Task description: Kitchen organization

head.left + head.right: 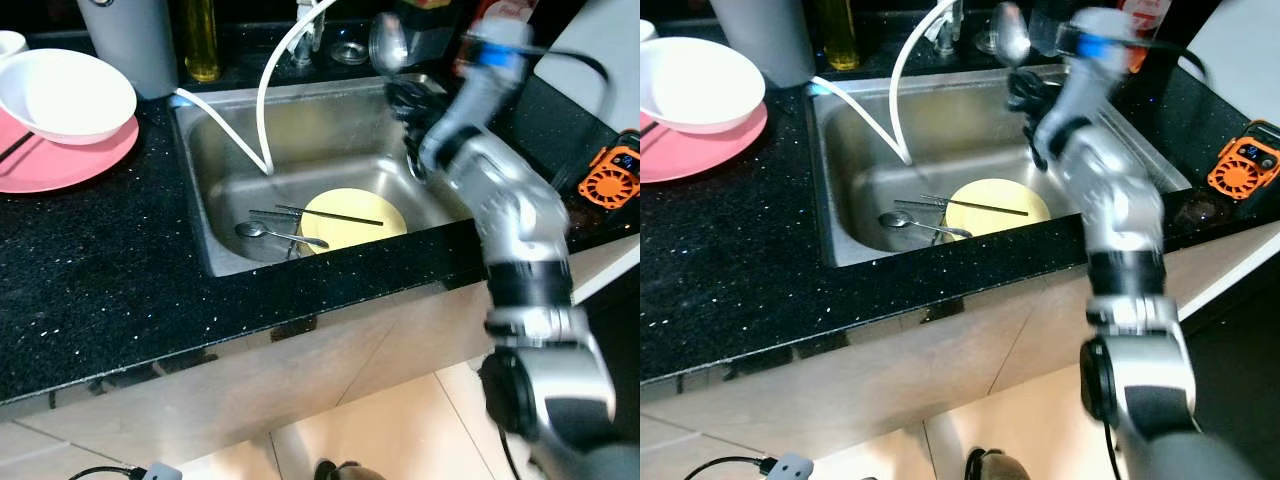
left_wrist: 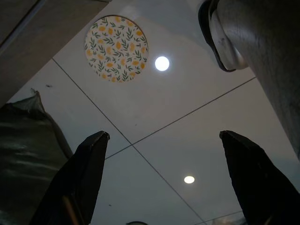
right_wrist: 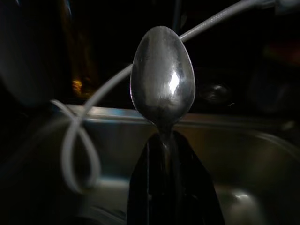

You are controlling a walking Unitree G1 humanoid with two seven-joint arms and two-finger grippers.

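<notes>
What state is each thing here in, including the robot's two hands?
Right gripper: shut on spoon, raised over the sink.
Spoon: held upright, bowl up.
Left gripper: open, holding nothing, aimed at the floor.
Sink: holds dishes.
Yellow plate: flat on the sink bottom, chopsticks lying across it.
Second spoon: lying beside the plate.
White bowl: upright on the pink plate.

Both eye views look forward and down from the head onto the black desk [image 1: 120, 260] and the sink [image 1: 300, 130], sharing the same scene with a slight sideways offset. The right wrist view sits close behind the right pincer [image 3: 166, 140], facing along its fingers at a spoon [image 3: 162, 75] over the sink. The left wrist view looks downward along the left pincer [image 2: 164, 183] at a floor [image 2: 154, 108].
</notes>
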